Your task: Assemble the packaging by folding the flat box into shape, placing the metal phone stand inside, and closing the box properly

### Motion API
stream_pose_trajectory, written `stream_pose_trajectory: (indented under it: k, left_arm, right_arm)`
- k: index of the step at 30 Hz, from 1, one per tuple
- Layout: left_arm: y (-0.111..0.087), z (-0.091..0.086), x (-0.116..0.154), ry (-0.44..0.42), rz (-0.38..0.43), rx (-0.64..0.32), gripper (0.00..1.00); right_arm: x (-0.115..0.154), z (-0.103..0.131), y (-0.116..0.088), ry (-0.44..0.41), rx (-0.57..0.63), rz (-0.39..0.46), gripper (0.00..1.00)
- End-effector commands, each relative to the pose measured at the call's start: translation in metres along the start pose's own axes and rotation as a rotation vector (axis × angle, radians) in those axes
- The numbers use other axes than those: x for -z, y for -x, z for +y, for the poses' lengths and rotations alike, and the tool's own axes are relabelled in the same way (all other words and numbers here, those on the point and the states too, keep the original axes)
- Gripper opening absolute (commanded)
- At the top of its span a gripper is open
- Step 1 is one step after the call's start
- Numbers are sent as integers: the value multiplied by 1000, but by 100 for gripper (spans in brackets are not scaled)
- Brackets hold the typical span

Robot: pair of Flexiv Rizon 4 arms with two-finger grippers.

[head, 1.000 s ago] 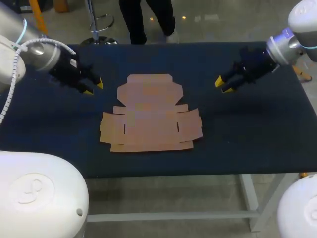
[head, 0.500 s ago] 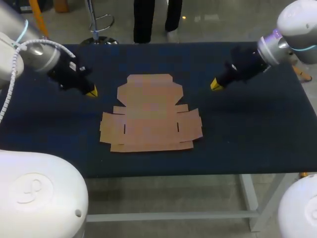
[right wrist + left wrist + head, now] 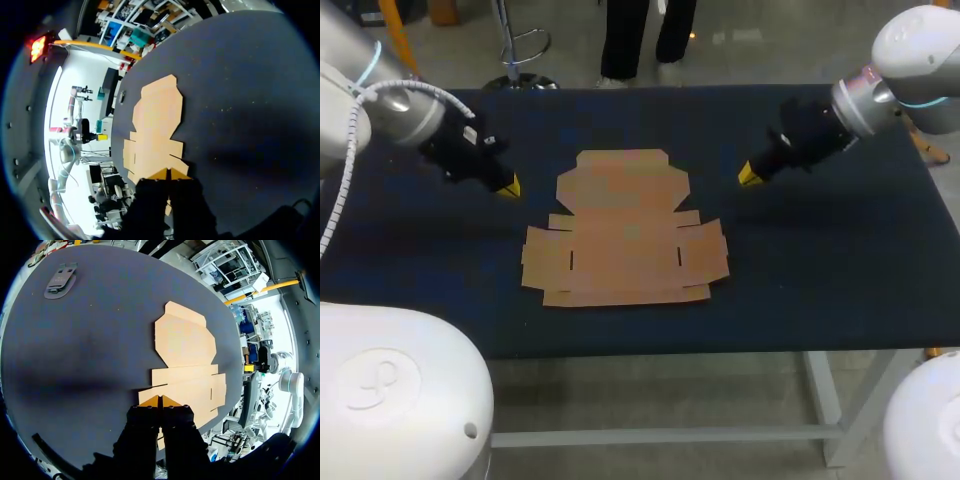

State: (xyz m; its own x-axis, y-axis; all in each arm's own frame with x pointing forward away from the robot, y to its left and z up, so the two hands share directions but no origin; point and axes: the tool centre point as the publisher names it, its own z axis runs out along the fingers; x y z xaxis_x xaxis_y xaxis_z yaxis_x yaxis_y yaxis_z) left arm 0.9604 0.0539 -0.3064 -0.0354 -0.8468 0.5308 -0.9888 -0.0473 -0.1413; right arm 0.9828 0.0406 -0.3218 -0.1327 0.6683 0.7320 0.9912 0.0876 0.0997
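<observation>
With the flat box (image 3: 625, 228) lying unfolded and untouched, folding has not yet begun: the left gripper (image 3: 508, 186) and right gripper (image 3: 748, 174), both closed on nothing, hover beside its 2 far corners, the metal phone stand (image 3: 61, 280) lies well apart from it, and the next move is probably to lift a side flap.

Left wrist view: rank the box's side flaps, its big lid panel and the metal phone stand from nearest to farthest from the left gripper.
1. Side flaps, just ahead of the left gripper.
2. Lid panel, farther ahead.
3. Metal phone stand, lying alone well beyond both.
</observation>
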Motion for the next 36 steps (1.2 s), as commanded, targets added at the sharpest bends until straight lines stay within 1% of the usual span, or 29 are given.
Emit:
stream_pose_trajectory:
  k: [1, 8, 11, 13, 16, 18, 20, 27, 29, 36]
  left_arm:
    - [-1, 0, 1, 4, -5, 1, 0]
    - [-1, 0, 1, 4, -5, 1, 0]
    - [-1, 3, -3, -11, -30, -38, 0]
    - [-1, 6, -4, -25, -35, -62, 0]
    - [0, 10, -10, -57, -63, -95, 0]
    - [2, 9, -15, -64, -67, -124, 0]
    - [3, 6, -20, -72, -87, -135, 0]
    - [10, -1, -33, -123, -79, -192, 0]
    - [12, -2, -37, -118, -74, -203, 0]
    - [17, -6, -48, -118, -63, -213, 0]
  right_arm:
    - [1, 1, 0, -5, 1, 2, 0]
    - [1, 1, 0, -5, 1, 2, 0]
    - [1, 1, 0, -5, 1, 2, 0]
    - [-1, 2, 0, 5, 3, -16, 0]
    - [-11, 4, 2, 11, -2, -53, 0]
    - [-18, 6, 4, 12, -3, -65, 0]
    - [-24, 9, 7, 15, -5, -70, 0]
    - [-39, 18, 10, 14, 29, -94, 0]
    - [-45, 19, 9, 14, 31, -97, 0]
    - [-60, 24, 16, -4, 17, -96, 0]
